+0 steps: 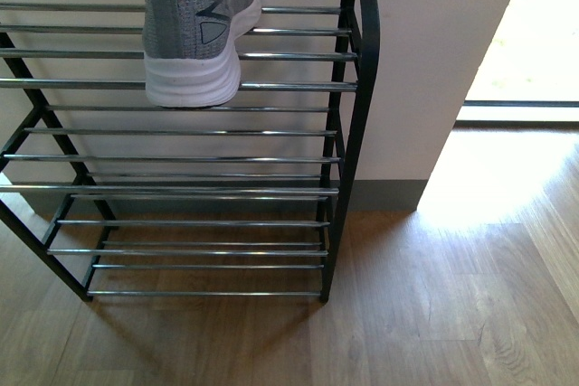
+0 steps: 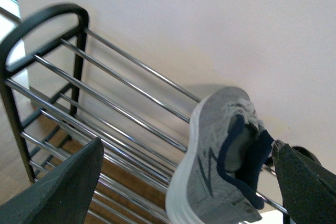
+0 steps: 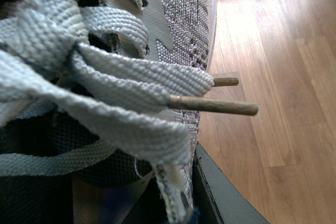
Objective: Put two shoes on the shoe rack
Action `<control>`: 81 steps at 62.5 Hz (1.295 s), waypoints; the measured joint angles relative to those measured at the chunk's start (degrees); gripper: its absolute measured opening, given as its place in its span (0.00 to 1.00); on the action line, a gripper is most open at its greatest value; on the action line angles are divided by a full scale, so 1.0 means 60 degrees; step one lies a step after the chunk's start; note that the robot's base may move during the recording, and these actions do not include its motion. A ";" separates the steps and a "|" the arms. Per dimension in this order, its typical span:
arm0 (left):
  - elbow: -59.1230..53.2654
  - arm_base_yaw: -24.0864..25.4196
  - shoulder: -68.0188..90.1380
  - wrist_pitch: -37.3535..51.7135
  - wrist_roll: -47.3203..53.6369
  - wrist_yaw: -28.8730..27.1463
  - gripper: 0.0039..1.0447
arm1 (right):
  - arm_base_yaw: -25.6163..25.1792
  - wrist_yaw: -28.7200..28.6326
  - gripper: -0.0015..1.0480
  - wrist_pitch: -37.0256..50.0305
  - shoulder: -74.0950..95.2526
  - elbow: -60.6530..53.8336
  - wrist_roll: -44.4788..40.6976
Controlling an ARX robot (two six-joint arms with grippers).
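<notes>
Home hallway: shoe rack (image 1: pixel 181 159), wooden floor (image 1: pixel 434 314).

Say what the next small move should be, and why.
Probably bring the second shoe, which fills the right wrist view over wood floor, toward the top shelf of the shoe rack, right of the first shoe. That one already sits on the rods, the left gripper is open, and there is free rod space beside it.

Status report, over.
Left gripper open. One grey knit sneaker on black-framed chrome-rod shoe rack top shelf. Second sneaker fills right wrist view; grip unclear. No obstruction seen.
</notes>
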 joint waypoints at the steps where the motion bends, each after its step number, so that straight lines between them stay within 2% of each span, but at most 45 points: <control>1: -0.0186 0.0004 -0.0175 0.0087 0.0124 -0.0131 0.91 | 0.0000 0.0000 0.03 0.0000 0.0000 0.0000 0.0000; 10: -0.1468 0.0452 -0.1155 0.1027 0.0521 -0.0474 0.91 | 0.0000 0.0000 0.03 0.0000 -0.0004 0.0000 0.0000; 19: -0.1778 0.0681 -0.1282 0.1453 0.1016 -0.0597 0.91 | 0.0000 0.0000 0.03 0.0000 -0.0004 0.0000 0.0000; 25: -0.2557 0.1188 -0.1610 0.3049 0.2743 0.1905 0.77 | 0.0000 -0.0036 0.03 0.0000 0.0000 0.0000 0.0000; 28: -0.2929 0.1413 -0.1861 0.3439 0.3617 0.2721 0.70 | 0.0000 -0.0025 0.03 0.0000 0.0000 0.0000 0.0000; 32: -0.3326 0.1661 -0.2189 0.3599 0.4455 0.3319 0.62 | -0.0004 0.0011 0.03 0.0000 0.0000 0.0000 0.0000; 43: -0.4299 0.2291 -0.2987 0.3661 0.5464 0.4007 0.36 | 0.0000 -0.0007 0.03 0.0000 0.0000 0.0000 0.0000; 58: -0.5162 0.2918 -0.4036 0.3552 0.5719 0.4605 0.00 | 0.0000 0.0004 0.03 0.0000 0.0000 0.0000 0.0000; 73: -0.5734 0.3373 -0.5005 0.3133 0.5778 0.5060 0.01 | 0.0000 0.0000 0.03 0.0000 0.0000 0.0000 0.0000; 77: -0.5850 0.3876 -0.5297 0.2965 0.5792 0.5774 0.01 | 0.0000 0.0000 0.03 0.0000 0.0000 0.0000 0.0000; 81: -0.5971 0.4182 -0.5563 0.2809 0.5792 0.5876 0.01 | 0.0000 0.0000 0.03 0.0000 0.0000 0.0000 0.0000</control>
